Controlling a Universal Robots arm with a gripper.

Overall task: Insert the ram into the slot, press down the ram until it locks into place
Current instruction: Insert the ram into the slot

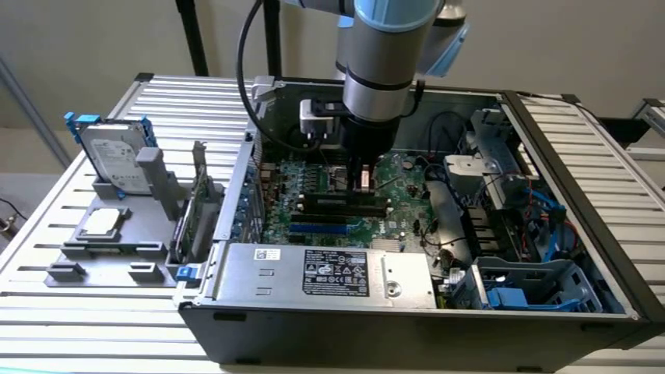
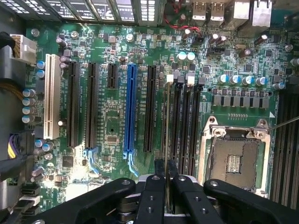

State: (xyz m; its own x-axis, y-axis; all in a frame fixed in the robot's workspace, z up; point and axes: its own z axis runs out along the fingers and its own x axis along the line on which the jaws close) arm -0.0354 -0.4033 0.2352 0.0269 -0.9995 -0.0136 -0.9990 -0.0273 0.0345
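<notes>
Slatted table point(image 1: 93, 312) supports the open case point(image 1: 416, 331), where we find the gripper point(image 2: 166, 164) pinching the ram point(image 2: 167, 116) edge-on along the slot point(image 2: 172, 121); tilt under pressure could leave it unlocked or strain the motherboard point(image 2: 112, 135).

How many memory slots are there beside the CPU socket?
4, side by side beside the CPU socket: the slot in line with the ram that the gripper holds, then three more slots toward the socket. Their near ends are hidden behind the gripper.
</notes>
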